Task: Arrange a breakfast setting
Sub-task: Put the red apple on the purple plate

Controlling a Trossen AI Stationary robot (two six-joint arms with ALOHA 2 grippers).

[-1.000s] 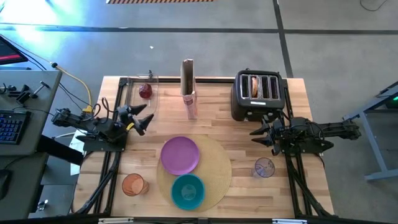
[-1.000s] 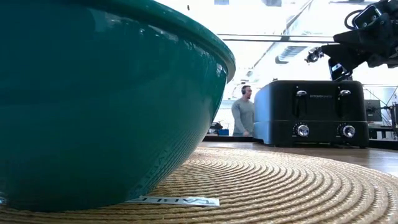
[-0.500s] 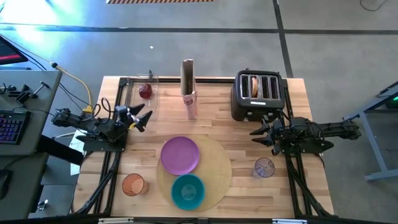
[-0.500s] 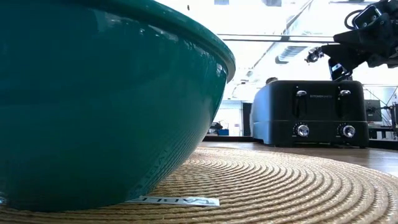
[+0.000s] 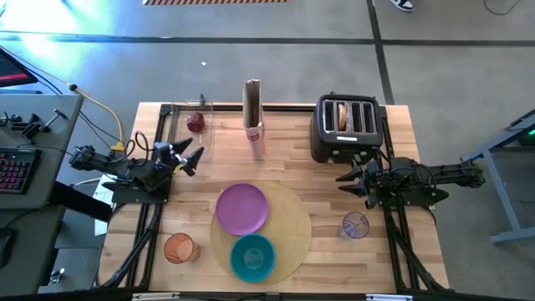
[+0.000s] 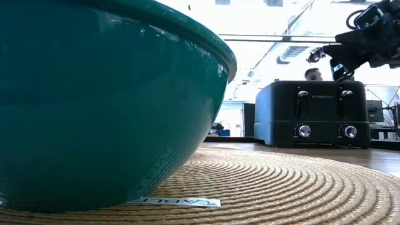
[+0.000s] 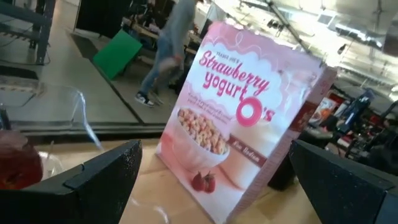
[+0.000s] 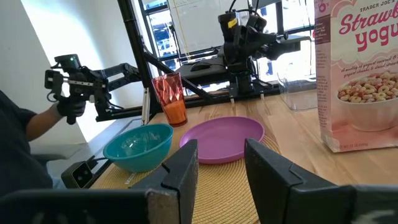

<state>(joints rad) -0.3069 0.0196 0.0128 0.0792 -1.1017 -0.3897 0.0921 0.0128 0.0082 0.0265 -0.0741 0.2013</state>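
The round tan mat (image 5: pixel 288 226) lies at the table's near middle. The purple plate (image 5: pixel 242 208) and the teal bowl (image 5: pixel 252 257) rest on it. The orange cup (image 5: pixel 179 248) stands left of the mat and the clear glass (image 5: pixel 355 225) right of it. The red fruit (image 5: pixel 196 122) lies in a clear container (image 5: pixel 203 138) at the far left. A bagel (image 5: pixel 341 115) sticks out of a toaster slot. My left gripper (image 5: pixel 187 158) is open and empty near the container, facing the cereal box (image 7: pixel 242 124). My right gripper (image 5: pixel 349 179) is open and empty in front of the toaster. No spoon shows plainly.
The black toaster (image 5: pixel 347 127) stands at the far right and the tall cereal box (image 5: pixel 254 119) at the far middle. A person's gloved hand with a handset (image 8: pixel 68 93) shows beyond the table's left side. A person (image 6: pixel 312 74) passes behind the toaster.
My left gripper has shifted slightly toward the table's far edge and turned a little at the wrist; it stays open. In the low view a person has walked across the room behind the toaster.
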